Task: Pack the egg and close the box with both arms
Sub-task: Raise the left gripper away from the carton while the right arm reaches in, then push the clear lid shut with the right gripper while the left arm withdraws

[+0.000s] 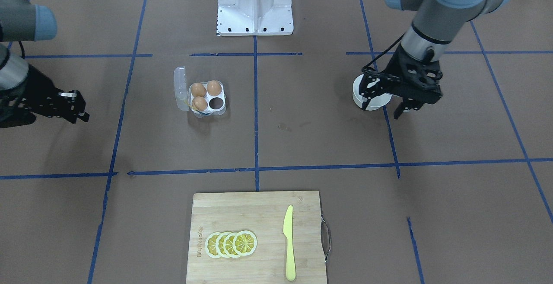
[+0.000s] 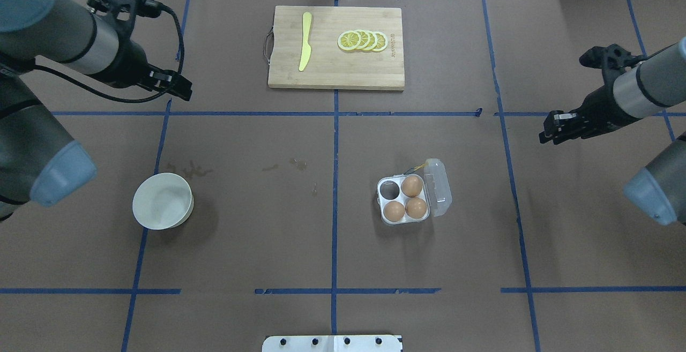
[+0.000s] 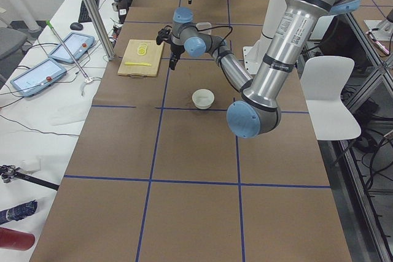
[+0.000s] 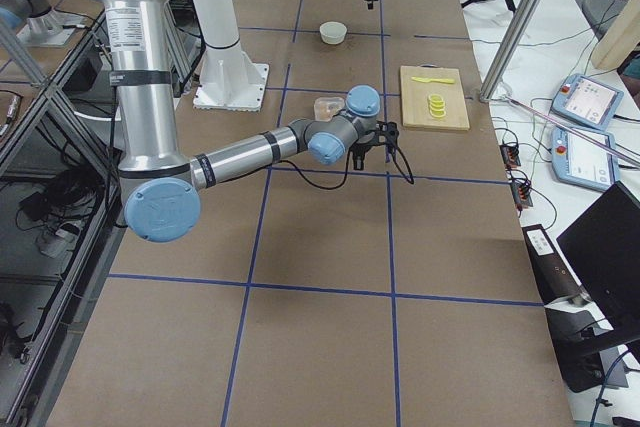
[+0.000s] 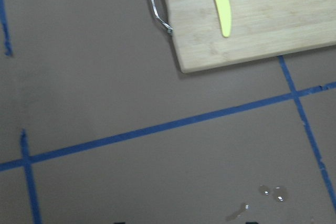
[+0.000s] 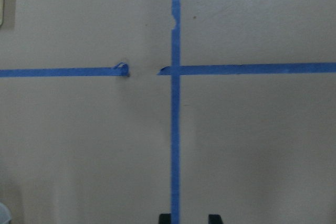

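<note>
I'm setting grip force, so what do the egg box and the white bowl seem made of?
The box looks like thin, glossy clear plastic: its lid is see-through. The bowl is smooth, opaque white with a soft sheen: ceramic or hard plastic, I cannot tell which.

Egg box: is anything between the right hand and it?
Nothing visible. Only table and a blue tape line lie between the right hand and the egg box; its open lid faces that hand.

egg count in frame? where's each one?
3, all in the box. Seen in the overhead view: one egg in the far-right cup, one near-left, one near-right. The far-left cup is empty. The white bowl looks empty too.
</note>
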You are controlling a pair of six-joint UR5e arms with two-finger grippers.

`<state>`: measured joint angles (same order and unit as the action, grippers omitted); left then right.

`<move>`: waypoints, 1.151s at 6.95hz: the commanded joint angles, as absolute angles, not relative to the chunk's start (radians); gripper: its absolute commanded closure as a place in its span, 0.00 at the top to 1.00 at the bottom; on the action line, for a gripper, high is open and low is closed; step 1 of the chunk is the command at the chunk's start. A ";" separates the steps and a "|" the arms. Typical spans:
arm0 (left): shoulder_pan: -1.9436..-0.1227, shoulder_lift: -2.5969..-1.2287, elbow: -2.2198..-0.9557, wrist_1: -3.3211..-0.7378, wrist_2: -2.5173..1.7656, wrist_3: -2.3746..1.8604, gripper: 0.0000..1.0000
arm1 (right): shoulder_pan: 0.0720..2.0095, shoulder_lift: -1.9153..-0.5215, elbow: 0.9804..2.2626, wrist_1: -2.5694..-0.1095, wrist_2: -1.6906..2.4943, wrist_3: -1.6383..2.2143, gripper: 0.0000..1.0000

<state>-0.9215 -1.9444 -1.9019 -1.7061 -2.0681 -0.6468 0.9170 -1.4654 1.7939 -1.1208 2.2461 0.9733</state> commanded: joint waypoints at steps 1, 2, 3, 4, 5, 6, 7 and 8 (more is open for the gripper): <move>-0.991 -1.905 -1.890 -1.706 -2.083 -0.506 0.82 | 0.766 -1.360 1.805 -1.108 2.157 1.173 0.00; -0.996 -1.905 -1.888 -1.706 -2.083 -0.505 0.82 | 0.711 -1.307 1.816 -1.109 2.146 1.260 0.00; -1.005 -1.905 -1.882 -1.704 -2.083 -0.489 0.82 | 0.636 -1.243 1.818 -1.114 2.088 1.344 0.00; -1.018 -1.907 -1.870 -1.706 -2.083 -0.468 0.82 | 0.558 -1.167 1.818 -1.118 2.035 1.433 0.00; -1.020 -1.907 -1.865 -1.706 -2.083 -0.463 0.82 | 0.549 -1.110 1.839 -1.156 2.046 1.493 0.00; -1.055 -1.907 -1.853 -1.704 -2.083 -0.409 0.82 | 0.583 -1.124 1.900 -1.234 2.077 1.491 0.00; -1.099 -1.867 -1.841 -1.706 -2.086 -0.306 0.82 | 0.671 -1.149 1.911 -1.252 2.139 1.485 0.00; -1.161 -1.826 -1.833 -1.704 -2.088 -0.196 0.82 | 0.769 -1.190 1.914 -1.250 2.173 1.482 0.99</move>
<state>-1.0976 -1.8690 -1.8441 -1.7051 -2.0857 -0.3153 0.6657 -1.1522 1.9021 -1.2371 2.1257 1.4833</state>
